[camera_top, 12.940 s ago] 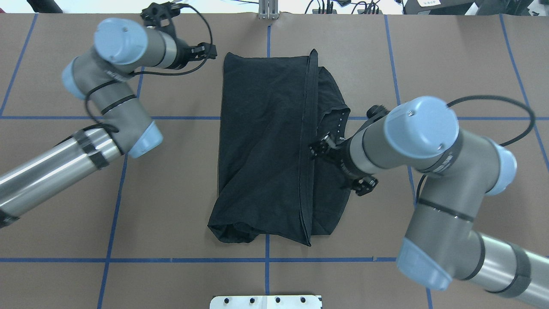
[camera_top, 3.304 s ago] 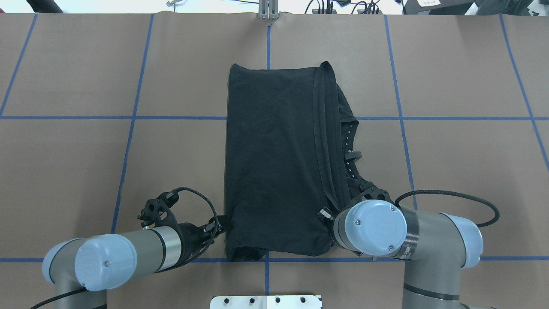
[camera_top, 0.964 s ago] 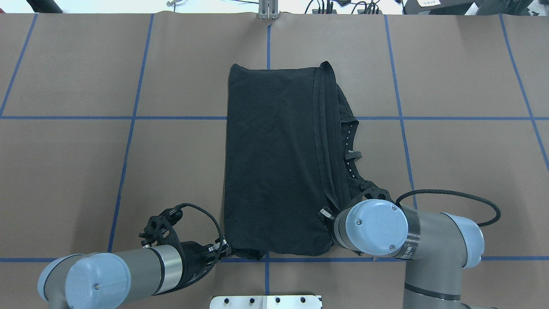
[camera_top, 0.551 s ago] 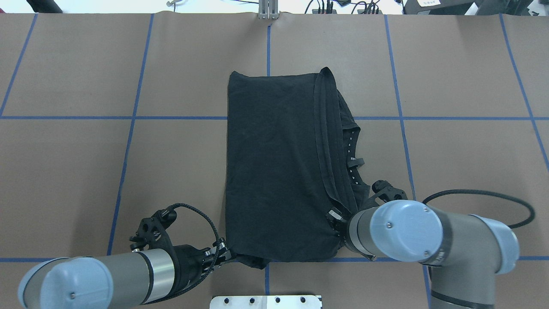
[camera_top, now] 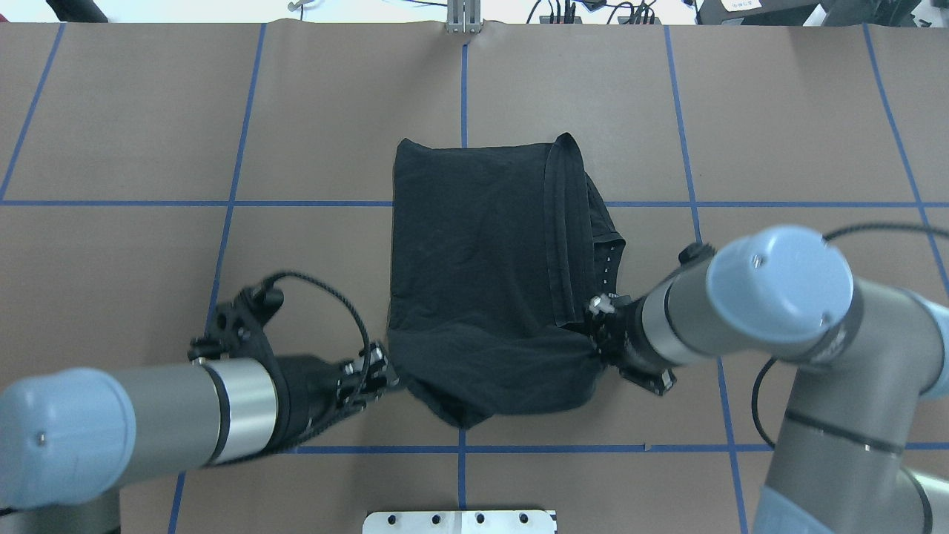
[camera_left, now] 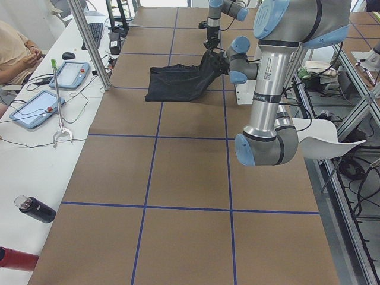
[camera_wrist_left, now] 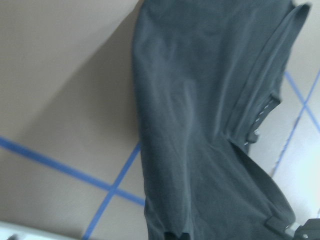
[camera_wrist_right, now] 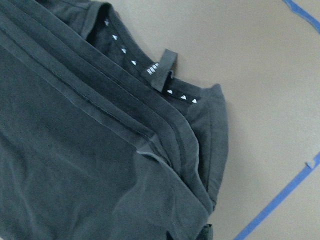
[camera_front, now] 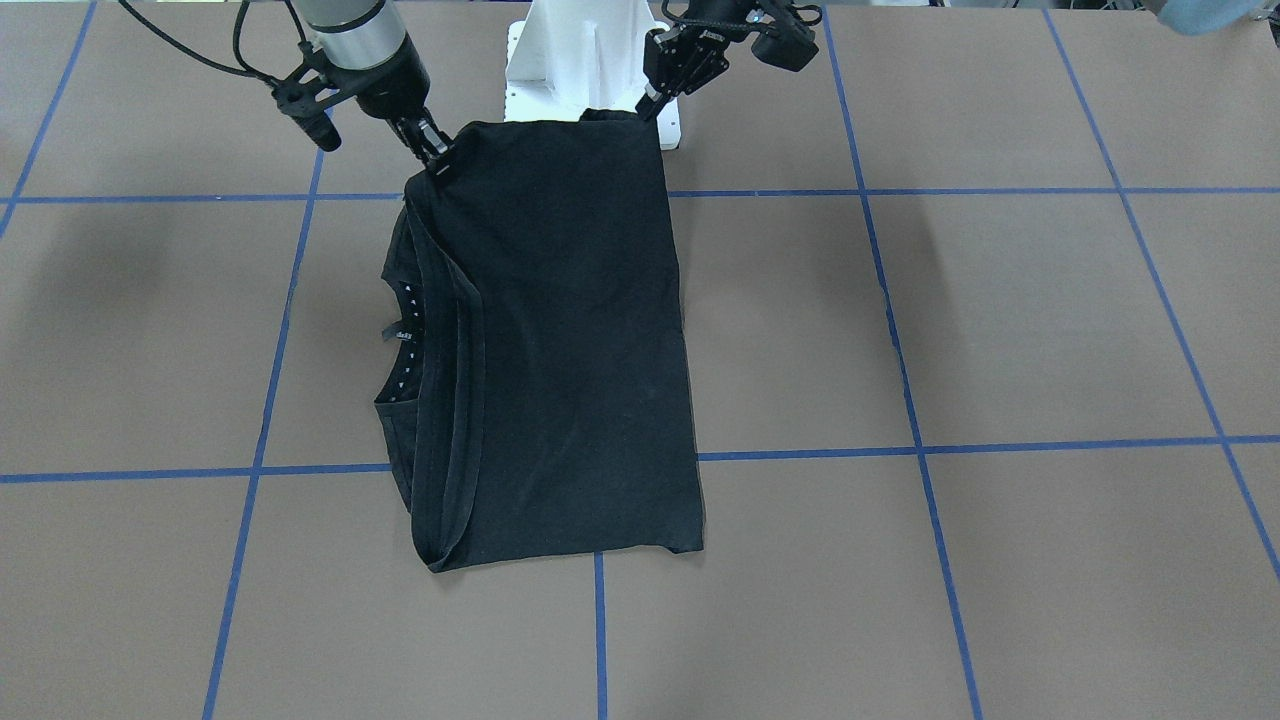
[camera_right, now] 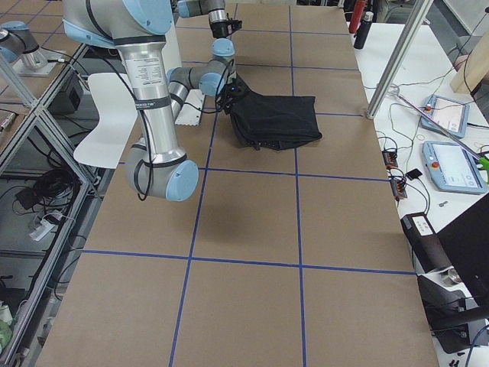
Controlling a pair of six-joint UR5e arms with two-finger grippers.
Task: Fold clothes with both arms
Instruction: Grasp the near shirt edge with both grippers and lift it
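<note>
The black T-shirt (camera_top: 482, 259) lies folded lengthwise on the brown table, collar with small white marks (camera_wrist_right: 145, 65) on its right side; its logo print is hidden. My left gripper (camera_top: 378, 371) is shut on the shirt's near left corner. My right gripper (camera_top: 597, 326) is shut on the near right corner. Both corners are raised off the table and the near hem sags between them. In the front-facing view the left gripper (camera_front: 650, 100) and the right gripper (camera_front: 435, 150) hold the top corners of the shirt (camera_front: 560, 350). The shirt's far end rests on the table.
The white base mount (camera_top: 460, 521) sits at the table's near edge, just behind the raised hem. Blue tape lines (camera_top: 222, 222) grid the table. Tablets (camera_left: 35, 107), a bottle (camera_left: 35, 209) and a metal post (camera_left: 89, 41) stand on the operators' side bench.
Both grippers have risen and moved forward with the shirt's near corners. The near hem has lifted off the table and sags. The shirt's far edge has slid a little toward the robot.
</note>
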